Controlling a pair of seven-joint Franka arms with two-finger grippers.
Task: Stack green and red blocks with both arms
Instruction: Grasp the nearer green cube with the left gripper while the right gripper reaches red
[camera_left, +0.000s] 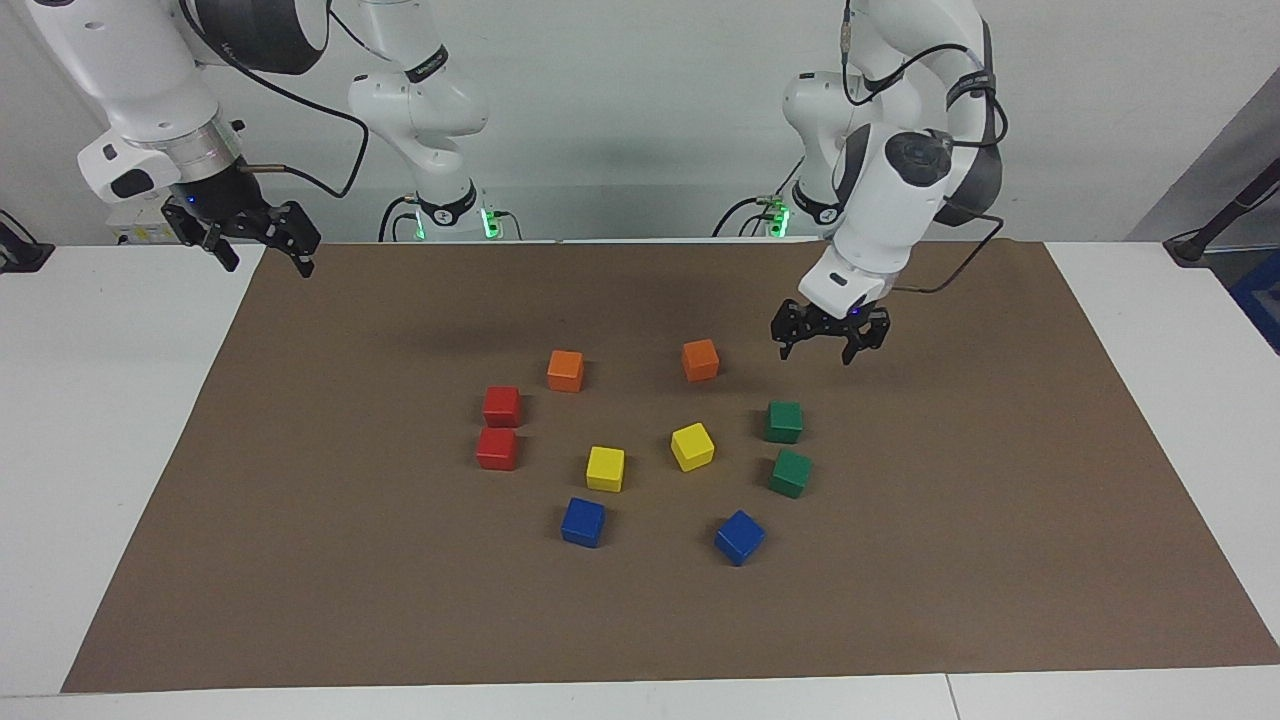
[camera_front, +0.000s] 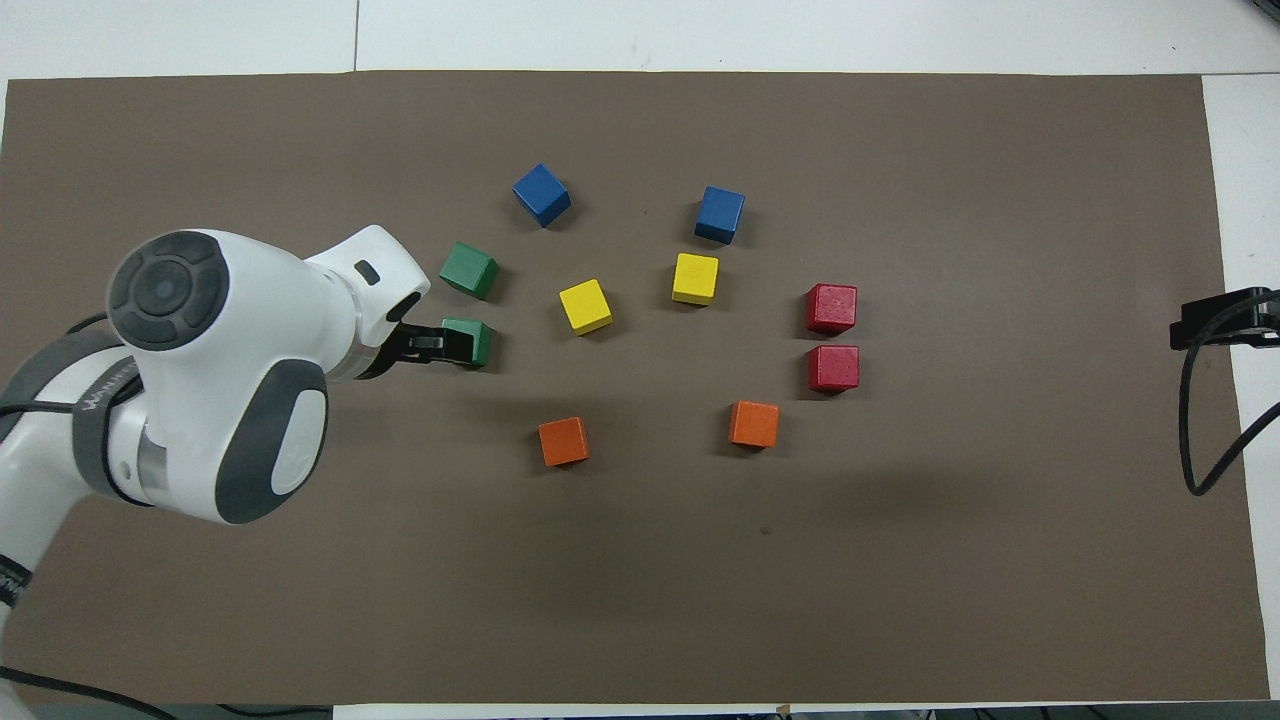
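My left gripper open, empty, raised over mat near green blocks, poised for pick; red blocks unstacked toward right arm's end; right gripper open, waiting.

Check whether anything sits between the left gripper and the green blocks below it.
Nothing visible does. The left gripper hangs open in the air over bare mat beside the nearer green block; the closest other cube, the second green block, lies just beside that one.
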